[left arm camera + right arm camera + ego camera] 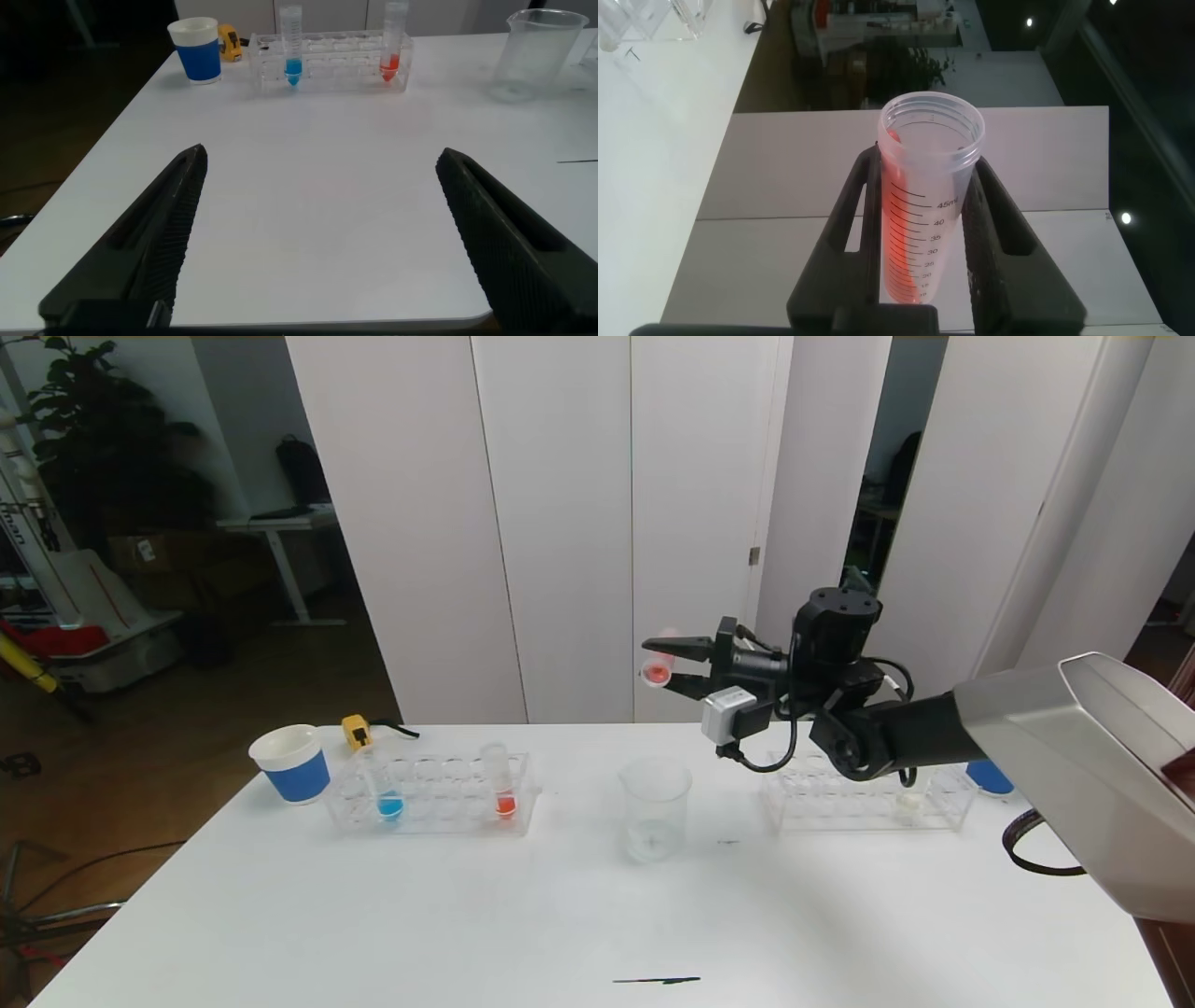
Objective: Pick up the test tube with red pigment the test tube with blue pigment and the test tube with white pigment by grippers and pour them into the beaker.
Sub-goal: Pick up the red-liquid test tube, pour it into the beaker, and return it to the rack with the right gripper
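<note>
My right gripper [655,665] is shut on a test tube with red pigment [659,668], held tipped on its side in the air above and just right of the beaker [655,807]. In the right wrist view the graduated tube [924,224] sits between both fingers, red liquid streaked along its wall. The test tube with blue pigment [386,793] and another red one [499,784] stand in the left rack [439,775]. The test tube with white pigment [907,800] stands in the right rack [822,807], mostly hidden behind my right arm. My left gripper [322,152] hangs open over bare table.
A blue paper cup [292,763] and a small yellow object [356,732] stand at the table's far left. A second blue cup [990,777] peeks out behind my right arm. A thin black mark [656,980] lies near the front edge.
</note>
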Controlling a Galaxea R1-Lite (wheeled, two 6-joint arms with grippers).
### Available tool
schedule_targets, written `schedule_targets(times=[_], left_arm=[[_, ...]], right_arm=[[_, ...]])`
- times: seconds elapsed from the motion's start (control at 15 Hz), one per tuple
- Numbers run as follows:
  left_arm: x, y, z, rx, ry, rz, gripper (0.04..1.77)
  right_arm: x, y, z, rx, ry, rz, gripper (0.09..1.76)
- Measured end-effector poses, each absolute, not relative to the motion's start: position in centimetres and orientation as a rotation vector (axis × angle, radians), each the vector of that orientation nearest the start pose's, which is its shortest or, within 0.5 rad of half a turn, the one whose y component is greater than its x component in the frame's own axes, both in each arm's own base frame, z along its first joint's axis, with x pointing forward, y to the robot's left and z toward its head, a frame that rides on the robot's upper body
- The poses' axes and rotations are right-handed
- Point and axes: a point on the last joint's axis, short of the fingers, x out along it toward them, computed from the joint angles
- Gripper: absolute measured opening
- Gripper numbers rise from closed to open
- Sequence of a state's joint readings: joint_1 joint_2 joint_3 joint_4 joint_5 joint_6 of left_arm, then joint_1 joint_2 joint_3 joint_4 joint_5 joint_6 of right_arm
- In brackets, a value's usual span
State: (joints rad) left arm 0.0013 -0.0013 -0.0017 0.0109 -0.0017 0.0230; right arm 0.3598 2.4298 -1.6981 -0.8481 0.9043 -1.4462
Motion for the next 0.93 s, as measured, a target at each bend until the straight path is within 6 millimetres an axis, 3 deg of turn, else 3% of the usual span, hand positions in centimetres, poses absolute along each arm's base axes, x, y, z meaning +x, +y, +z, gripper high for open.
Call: schedule_targets(times=[0.93], left_arm=[[-2.3,0.0,7.5,0.023,0.007,-0.001,1.75]], right_arm=[[47.1,18.3,13.9,-1.336,-1.037,0.884,0.58]])
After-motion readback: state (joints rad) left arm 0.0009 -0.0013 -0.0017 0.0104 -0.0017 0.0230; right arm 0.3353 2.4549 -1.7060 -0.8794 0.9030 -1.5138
